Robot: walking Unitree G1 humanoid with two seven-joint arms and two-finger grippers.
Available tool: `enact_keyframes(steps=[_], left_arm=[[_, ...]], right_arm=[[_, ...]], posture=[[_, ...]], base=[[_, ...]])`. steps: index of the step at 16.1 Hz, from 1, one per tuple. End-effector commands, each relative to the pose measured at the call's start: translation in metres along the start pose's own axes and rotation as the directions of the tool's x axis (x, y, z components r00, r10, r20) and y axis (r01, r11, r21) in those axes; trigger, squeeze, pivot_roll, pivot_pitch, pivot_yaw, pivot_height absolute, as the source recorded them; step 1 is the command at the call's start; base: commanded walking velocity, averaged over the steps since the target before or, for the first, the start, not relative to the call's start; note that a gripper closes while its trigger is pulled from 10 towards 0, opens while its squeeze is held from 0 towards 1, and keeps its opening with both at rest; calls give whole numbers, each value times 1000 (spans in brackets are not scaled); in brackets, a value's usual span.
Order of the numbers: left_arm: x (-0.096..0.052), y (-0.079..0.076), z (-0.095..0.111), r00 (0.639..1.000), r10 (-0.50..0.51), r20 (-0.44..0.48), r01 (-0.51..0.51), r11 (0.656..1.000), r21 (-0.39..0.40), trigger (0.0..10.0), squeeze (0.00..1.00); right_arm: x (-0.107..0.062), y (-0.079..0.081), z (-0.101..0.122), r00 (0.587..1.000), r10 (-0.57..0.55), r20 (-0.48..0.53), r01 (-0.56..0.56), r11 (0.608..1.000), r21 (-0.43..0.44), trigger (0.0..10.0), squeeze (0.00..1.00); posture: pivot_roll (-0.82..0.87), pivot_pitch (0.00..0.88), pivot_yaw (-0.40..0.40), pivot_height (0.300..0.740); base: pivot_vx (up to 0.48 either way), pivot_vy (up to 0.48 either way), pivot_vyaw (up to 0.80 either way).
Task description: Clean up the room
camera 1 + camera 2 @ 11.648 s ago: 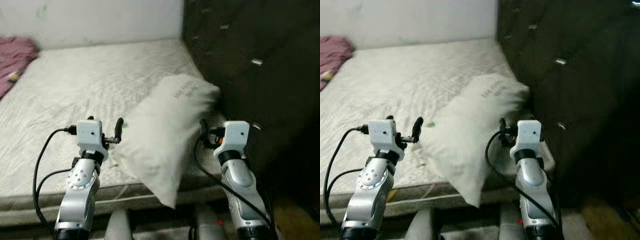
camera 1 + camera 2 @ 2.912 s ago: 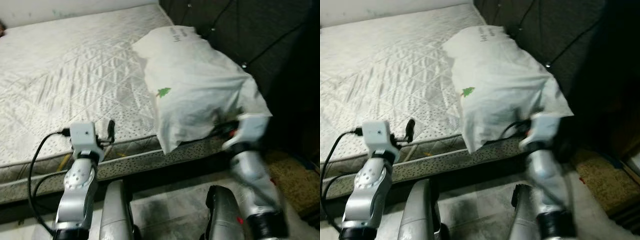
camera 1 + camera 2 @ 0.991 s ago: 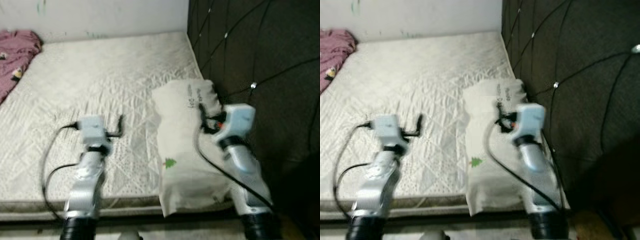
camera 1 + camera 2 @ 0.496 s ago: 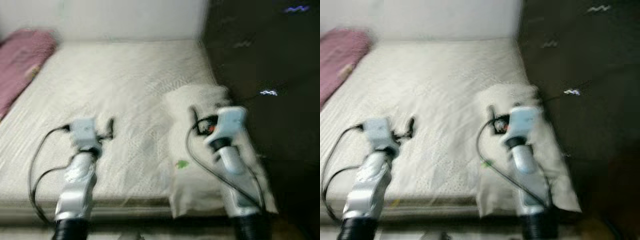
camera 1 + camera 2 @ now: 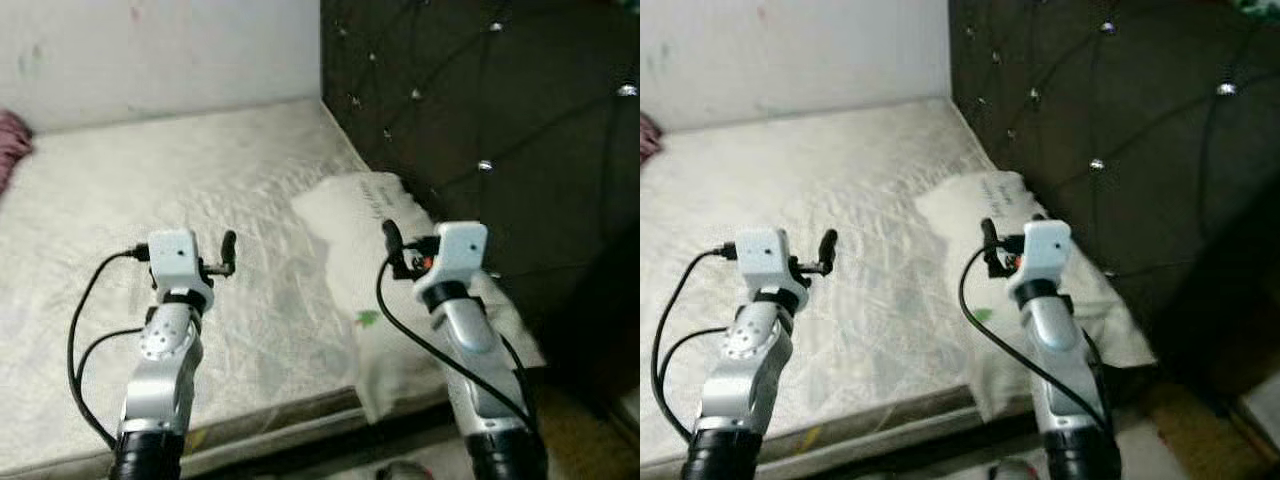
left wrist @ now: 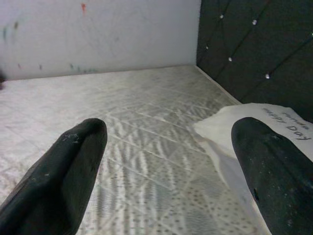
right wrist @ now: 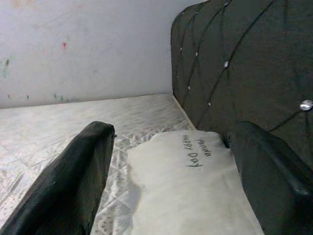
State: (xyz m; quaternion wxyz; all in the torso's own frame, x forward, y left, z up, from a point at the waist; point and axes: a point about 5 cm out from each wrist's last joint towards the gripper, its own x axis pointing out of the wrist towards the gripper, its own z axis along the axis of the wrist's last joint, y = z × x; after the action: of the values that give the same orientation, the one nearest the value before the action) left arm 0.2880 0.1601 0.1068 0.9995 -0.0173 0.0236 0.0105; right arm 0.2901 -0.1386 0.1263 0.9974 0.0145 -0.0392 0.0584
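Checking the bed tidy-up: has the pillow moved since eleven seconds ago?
Yes. The pillow now lies flat along the dark headboard, no longer slanting away from it across the mattress.

White pillow (image 5: 400, 280) lies on bare mattress (image 5: 150, 220).

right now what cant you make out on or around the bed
- Near end of the pillow: the right gripper and its arm cover it in the eye views.
- Small green mark on the pillow: too small to read.
- Pink cloth: cut off by the left edge of the left eye view.
- Headboard top: cut off by the frame edge.
- Left gripper: open over the mattress, holding nothing.
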Motion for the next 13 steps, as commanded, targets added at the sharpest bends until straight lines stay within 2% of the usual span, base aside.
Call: enact_keyframes(steps=[1, 13], left_arm=[[1, -3, 1, 1000, -6, 3, 6, 1000, -1, 10000, 0], [4, -2, 3, 1000, 16, 7, -16, 1000, 6, 10000, 0]], right_arm=[[0, -3, -1, 1000, -6, -10, 6, 1000, -7, 10000, 0], [4, 1, -1, 1000, 13, -9, -13, 1000, -14, 10000, 0]], posture=[[-108, 0, 87, 740], [-100, 0, 81, 740]], base=[[0, 480, 0], [0, 480, 0]])
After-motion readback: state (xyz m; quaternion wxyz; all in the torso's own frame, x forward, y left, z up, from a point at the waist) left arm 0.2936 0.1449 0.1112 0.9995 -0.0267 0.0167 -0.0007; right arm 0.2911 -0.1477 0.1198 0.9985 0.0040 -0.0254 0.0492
